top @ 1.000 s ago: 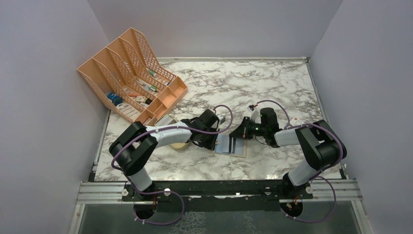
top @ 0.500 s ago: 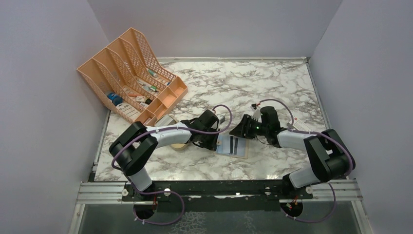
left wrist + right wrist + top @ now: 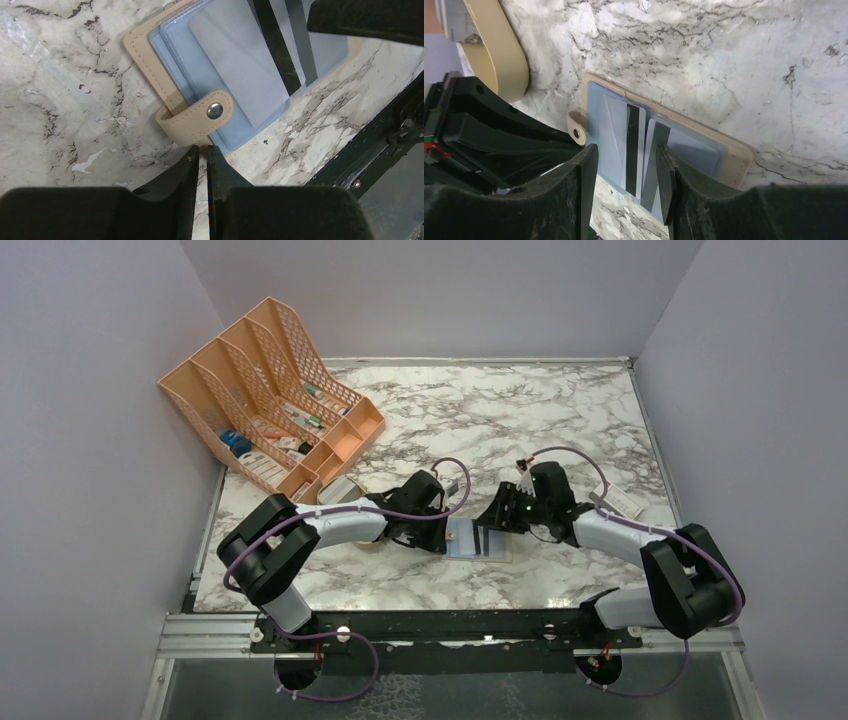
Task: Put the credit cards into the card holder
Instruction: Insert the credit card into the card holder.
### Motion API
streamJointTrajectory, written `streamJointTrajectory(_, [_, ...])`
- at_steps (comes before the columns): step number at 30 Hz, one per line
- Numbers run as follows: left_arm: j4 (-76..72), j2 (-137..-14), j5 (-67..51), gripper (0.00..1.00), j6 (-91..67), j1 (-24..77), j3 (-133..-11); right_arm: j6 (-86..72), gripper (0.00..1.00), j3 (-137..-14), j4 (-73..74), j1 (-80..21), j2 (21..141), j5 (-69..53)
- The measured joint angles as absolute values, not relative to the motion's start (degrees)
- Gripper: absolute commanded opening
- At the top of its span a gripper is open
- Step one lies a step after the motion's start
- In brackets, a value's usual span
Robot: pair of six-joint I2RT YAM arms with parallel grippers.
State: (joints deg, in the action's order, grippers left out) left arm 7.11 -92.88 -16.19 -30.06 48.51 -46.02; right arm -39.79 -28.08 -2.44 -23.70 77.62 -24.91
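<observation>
The tan card holder (image 3: 478,540) lies open on the marble between my two grippers, pale blue pockets up (image 3: 200,75). Two credit cards with dark stripes rest on it side by side (image 3: 616,135) (image 3: 650,165), their near ends within its edge; how deep they sit in the pockets I cannot tell. My right gripper (image 3: 626,150) is open, its fingers above the cards, toward their far ends. My left gripper (image 3: 202,148) is shut to a thin slit, its tips against the fold of the snap strap (image 3: 200,117), with nothing seen between them.
An orange mesh file rack (image 3: 270,390) stands at the back left. A beige dish (image 3: 499,55) lies just left of the holder, under the left arm. A small white box (image 3: 622,502) sits at the right, near the right arm.
My right gripper has gone from shut to open over the cards, and its arm has swung out to the right. The left gripper has stayed at the strap.
</observation>
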Motion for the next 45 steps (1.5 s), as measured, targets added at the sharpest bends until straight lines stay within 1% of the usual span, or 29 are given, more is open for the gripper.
streamJointTrajectory(12, [6.6, -92.9, -16.5, 0.15, -30.5, 48.5, -45.9, -40.9, 0.47, -28.4, -2.3, -29.9, 79.9, -21.8])
streamJointTrajectory(16, [6.5, -92.9, -16.5, 0.15, -30.6, 48.5, -45.8, -41.7, 0.43, -28.5, -2.6, -31.7, 80.2, -21.2])
streamJointTrajectory(22, [6.4, -92.9, -16.5, 0.15, -30.7, 48.5, -45.8, -42.6, 0.33, -28.5, -1.9, -32.6, 80.1, -20.1])
streamJointTrajectory(23, [6.4, -92.9, -16.5, 0.15, -30.8, 48.5, -45.8, -42.9, 0.32, -28.5, -1.5, -32.6, 80.0, -19.8])
streamJointTrajectory(27, [6.4, -92.9, -16.5, 0.15, -30.8, 48.5, -45.8, -43.5, 0.36, -28.5, 0.0, -32.6, 79.2, -18.9])
streamJointTrajectory(32, [5.9, -92.9, -16.5, 0.15, -30.8, 48.5, -45.8, -43.9, 0.36, -28.6, 2.4, -32.7, 78.0, -17.3])
streamJointTrajectory(38, [5.6, -92.9, -16.5, 0.15, -31.0, 48.5, -45.4, -43.7, 0.31, -29.3, 5.2, -32.9, 77.5, -16.9])
streamJointTrajectory(42, [5.2, -92.9, -16.5, 0.15, -31.2, 48.5, -45.2, -43.9, 0.22, -29.3, 6.1, -33.3, 76.7, -16.8])
streamJointTrajectory(45, [4.7, -92.8, -16.6, 0.15, -31.4, 48.5, -44.9, -44.5, 0.19, -29.0, 5.7, -33.5, 76.4, -16.8])
